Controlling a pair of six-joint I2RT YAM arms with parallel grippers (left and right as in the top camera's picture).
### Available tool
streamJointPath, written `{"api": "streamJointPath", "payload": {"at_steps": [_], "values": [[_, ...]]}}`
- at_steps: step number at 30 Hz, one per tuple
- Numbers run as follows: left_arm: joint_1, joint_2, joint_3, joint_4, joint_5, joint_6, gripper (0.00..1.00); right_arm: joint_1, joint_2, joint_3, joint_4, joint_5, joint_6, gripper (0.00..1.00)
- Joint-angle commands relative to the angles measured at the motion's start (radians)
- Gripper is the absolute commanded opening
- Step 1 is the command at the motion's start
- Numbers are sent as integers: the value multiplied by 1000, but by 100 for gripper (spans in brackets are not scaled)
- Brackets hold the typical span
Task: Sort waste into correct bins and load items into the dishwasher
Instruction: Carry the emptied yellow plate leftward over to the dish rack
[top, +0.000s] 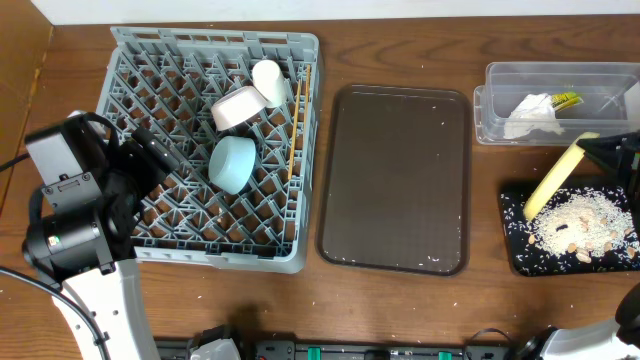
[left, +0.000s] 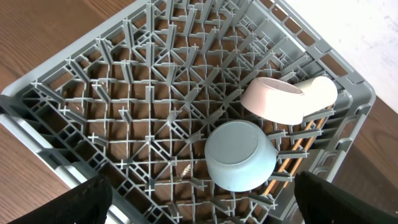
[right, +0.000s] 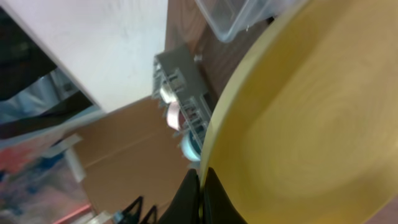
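The grey dish rack (top: 140, 60) holds the light-blue bowl (top: 233, 164), the pinkish-white bowl (top: 237, 108), the cream cup (top: 268, 82) and the chopsticks (top: 295, 125). My left gripper (left: 199, 205) is open and empty above the rack (left: 93, 93), near the blue bowl (left: 239, 155). My right gripper (right: 202, 193) is shut on the rim of the yellow plate (right: 311, 124), held tilted on edge (top: 560, 175) over the black bin (top: 515, 250), which holds pale crumbs (top: 585, 225). The clear tub (top: 600, 75) holds the white napkin (top: 532, 113) and the snack wrapper (top: 566, 100).
The dark brown tray (top: 395, 180) lies between the rack and the bins, with nothing on it. Wooden tabletop shows all around. The left arm's body (top: 70, 200) stands at the rack's left edge.
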Motion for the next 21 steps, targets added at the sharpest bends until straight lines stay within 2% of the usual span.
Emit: {"api": "streamJointPath", "payload": {"at_steps": [1, 3, 5, 9, 11, 14, 18, 21], "values": [[5, 0, 5, -2, 2, -9, 95, 13, -34, 6, -14, -72, -23, 1], [5, 0, 5, -2, 2, -9, 94, 15, -35, 6, 16, -72, 2, 1], [5, 0, 5, -2, 2, -9, 95, 34, -44, 6, -29, -86, -29, 1], [5, 0, 5, -2, 2, -9, 95, 137, -93, 6, 18, -134, -23, 1], [5, 0, 5, -2, 2, -9, 95, 208, -125, 7, 123, -129, 70, 1], [5, 0, 5, -2, 2, -9, 95, 344, -170, 7, 372, -80, 313, 1], [5, 0, 5, -2, 2, -9, 95, 559, -193, 7, 748, 70, 621, 1], [5, 0, 5, -2, 2, -9, 95, 733, -180, 7, 976, 204, 780, 1]]}}
